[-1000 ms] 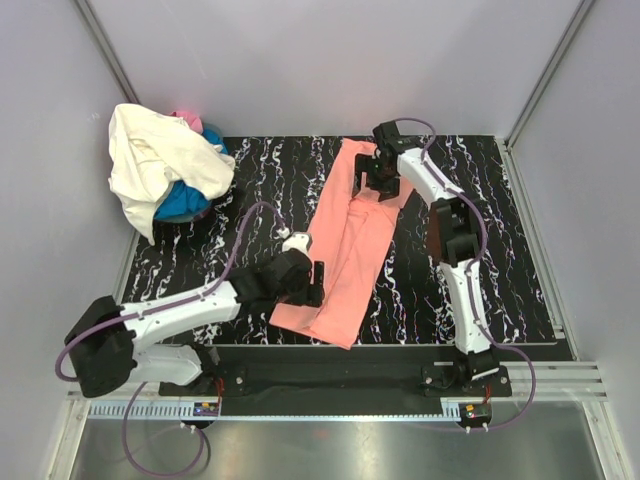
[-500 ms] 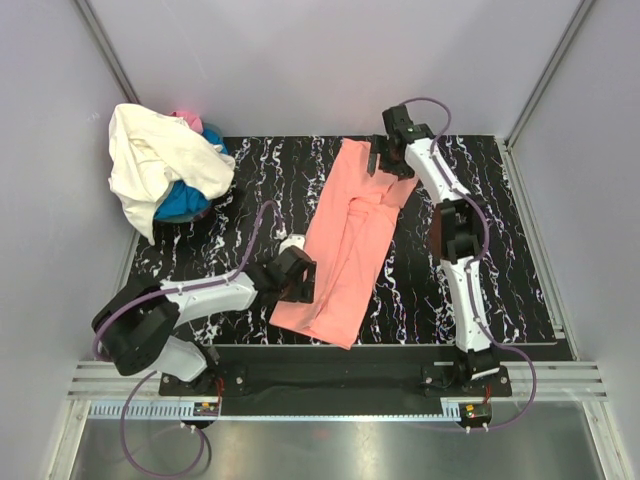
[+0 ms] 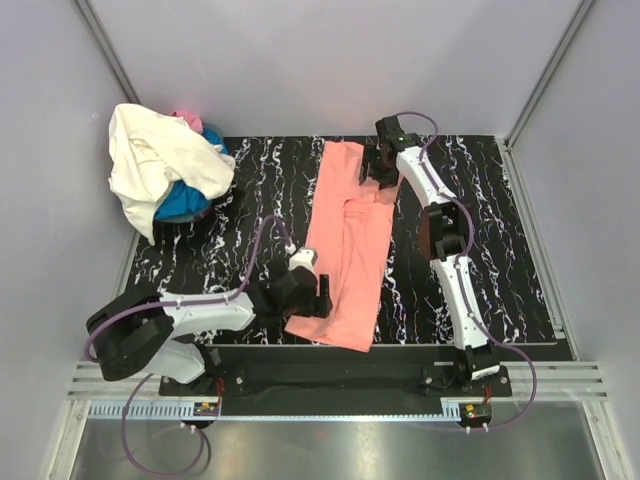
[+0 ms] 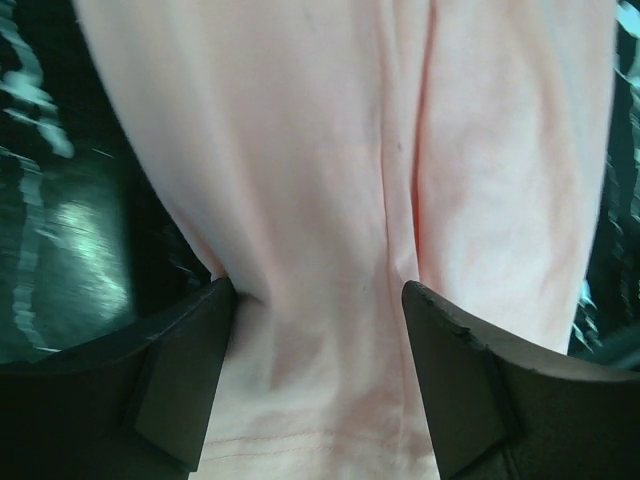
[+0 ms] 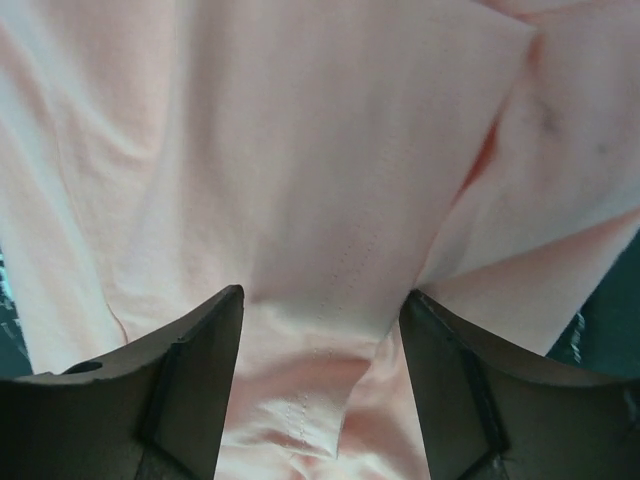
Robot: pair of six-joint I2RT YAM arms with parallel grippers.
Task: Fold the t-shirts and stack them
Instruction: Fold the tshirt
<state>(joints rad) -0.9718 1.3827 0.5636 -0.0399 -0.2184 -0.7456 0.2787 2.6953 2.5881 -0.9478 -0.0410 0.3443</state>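
Your left gripper (image 3: 322, 296) is open over the near hem of the salmon shirt (image 3: 350, 240), and your right gripper (image 3: 372, 166) is part open over its far end. The shirt lies lengthwise down the middle of the table (image 3: 500, 250). Only the top view shows you the heap at the far left corner: a cream shirt (image 3: 150, 160) draped over a blue shirt (image 3: 183, 204), with a hot pink bit (image 3: 186, 118) behind. The wrist views give salmon cloth between the fingers and some of the table beside it (a stitched hem line shows in each).
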